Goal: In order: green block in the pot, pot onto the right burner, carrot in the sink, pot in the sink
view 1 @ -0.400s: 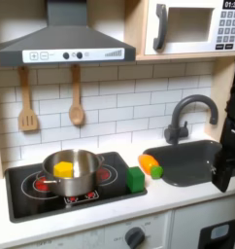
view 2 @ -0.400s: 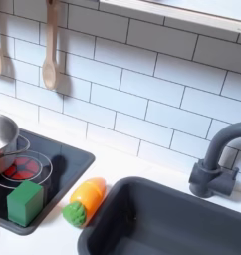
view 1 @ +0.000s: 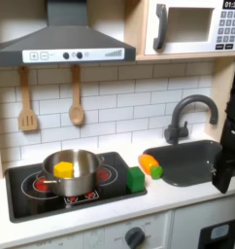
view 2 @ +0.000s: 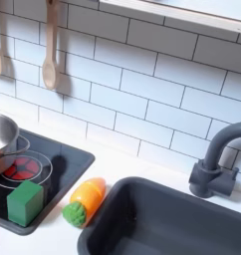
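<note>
Black arm point(view 1: 229, 136) upright, beside sink point(view 1: 192, 157)

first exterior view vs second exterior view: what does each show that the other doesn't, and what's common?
First exterior view alone: range hood, microwave, yellow piece inside the pot, the gripper at that view's right edge, jaws unclear. Second exterior view alone: a close look at the carrot's green end. Both: pot on the cooktop, green block, carrot beside the sink, faucet.
</note>
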### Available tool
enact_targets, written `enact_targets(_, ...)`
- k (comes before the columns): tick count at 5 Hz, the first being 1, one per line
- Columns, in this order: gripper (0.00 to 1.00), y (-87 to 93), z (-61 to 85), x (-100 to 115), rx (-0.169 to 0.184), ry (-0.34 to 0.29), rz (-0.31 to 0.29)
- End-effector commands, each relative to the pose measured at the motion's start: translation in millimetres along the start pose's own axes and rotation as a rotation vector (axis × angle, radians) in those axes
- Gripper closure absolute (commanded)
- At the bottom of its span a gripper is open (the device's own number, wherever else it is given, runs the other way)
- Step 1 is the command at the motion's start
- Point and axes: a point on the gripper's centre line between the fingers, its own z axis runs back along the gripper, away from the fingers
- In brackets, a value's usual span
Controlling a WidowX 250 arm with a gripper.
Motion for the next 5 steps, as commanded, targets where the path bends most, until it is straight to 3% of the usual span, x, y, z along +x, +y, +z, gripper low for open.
enact_targets(1, 0.0, 26.6, -0.3, 11, 0.028, -0.017, -0.014)
enact_targets(3, 0.0, 43.1, -2.1, 32, 0.049, -0.023, -0.001)
enact_targets(5, 0.0, 57.7, -10.8, 57, 0.048, -0.014, 0.012)
